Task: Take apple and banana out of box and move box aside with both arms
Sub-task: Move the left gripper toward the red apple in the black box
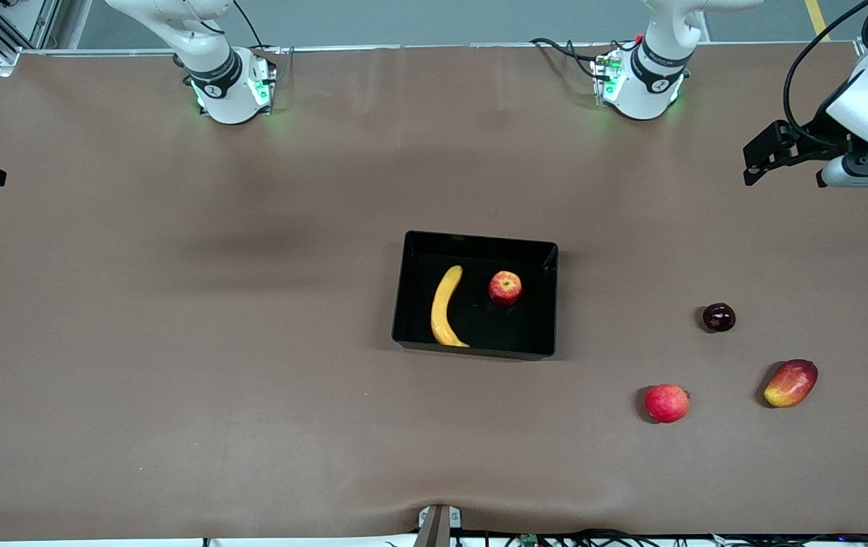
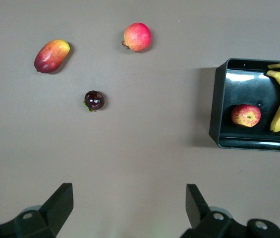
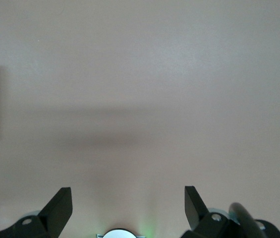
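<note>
Nearest the front camera, toward the left arm's end of the table (image 1: pixel 175 380), I see a plain pinkish-red round fruit (image 1: pixel 666 403) and beside it an oval red-yellow mango (image 1: pixel 790 384); a small dark, almost black fruit (image 1: pixel 718 317) lies a little farther back. All three sit on bare table, apart from each other and well apart from the box.

Farther on, about mid-table, stands the box (image 1: pixel 547 304): a shallow glossy black tray with upright walls, its floor catching reflections. In it lie both fruits. The banana (image 1: pixel 445 308) is long, curved and yellow, stretched along the wall toward the right arm's end. The apple (image 1: pixel 505 288) is small and red with yellowish streaks round its stem dimple, and it rests apart from the banana.

In the left wrist view the box is cut by the frame edge, so I see only part of the banana.

The left gripper (image 2: pixel 130 208) hangs high over the table's edge at the left arm's end, fingers spread wide and holding nothing. The right gripper (image 3: pixel 128 208) I can see in its own wrist view and partly at the front view's left edge, over bare table, fingers likewise wide and holding nothing. Both arms wait.
</note>
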Available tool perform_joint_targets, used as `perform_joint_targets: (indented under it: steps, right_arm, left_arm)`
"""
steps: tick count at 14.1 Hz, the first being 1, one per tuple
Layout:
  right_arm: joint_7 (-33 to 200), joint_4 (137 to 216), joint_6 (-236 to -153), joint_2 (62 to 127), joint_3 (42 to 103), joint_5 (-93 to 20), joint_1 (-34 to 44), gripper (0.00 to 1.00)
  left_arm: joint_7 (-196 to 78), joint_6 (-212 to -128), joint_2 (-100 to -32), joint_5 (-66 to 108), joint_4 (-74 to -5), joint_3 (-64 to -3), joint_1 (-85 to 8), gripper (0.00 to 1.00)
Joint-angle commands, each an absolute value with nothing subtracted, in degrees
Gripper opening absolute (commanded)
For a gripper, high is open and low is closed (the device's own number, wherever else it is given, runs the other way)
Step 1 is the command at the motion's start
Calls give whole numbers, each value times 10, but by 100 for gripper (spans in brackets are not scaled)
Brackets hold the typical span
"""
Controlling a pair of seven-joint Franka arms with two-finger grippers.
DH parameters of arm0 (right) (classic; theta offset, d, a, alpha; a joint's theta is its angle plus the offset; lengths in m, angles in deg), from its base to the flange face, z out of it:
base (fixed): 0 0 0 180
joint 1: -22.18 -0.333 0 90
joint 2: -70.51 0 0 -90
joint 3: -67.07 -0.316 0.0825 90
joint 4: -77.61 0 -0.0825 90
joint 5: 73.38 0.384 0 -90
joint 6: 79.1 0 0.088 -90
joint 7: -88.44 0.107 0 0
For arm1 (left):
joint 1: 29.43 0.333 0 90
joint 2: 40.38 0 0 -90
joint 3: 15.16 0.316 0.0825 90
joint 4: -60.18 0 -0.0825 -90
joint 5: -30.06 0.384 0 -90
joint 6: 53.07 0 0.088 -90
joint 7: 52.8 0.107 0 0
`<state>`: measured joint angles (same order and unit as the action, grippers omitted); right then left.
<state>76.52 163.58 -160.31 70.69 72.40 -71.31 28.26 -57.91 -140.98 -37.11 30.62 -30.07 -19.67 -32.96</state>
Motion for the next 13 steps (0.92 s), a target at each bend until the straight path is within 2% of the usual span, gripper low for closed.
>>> perform_joint_targets:
  steps: [1, 6, 9, 13]
  right_arm:
    - [755, 1623, -1595, 713, 716, -701, 297, 100]
    - [755, 1624, -1595, 714, 716, -701, 300, 100]
    - [755, 1623, -1595, 714, 716, -701, 300, 100]
    - [755, 1623, -1596, 716, 716, -701, 300, 100]
  left_arm:
    - [-580, -1396, -377, 302, -284, -196, -331, 100]
    - [-587, -1396, -381, 304, -284, -196, -335, 100]
    - [-596, -1396, -407, 304, -272, -210, -340, 100]
    - [-738, -1435, -461, 322, -269, -257, -379, 100]
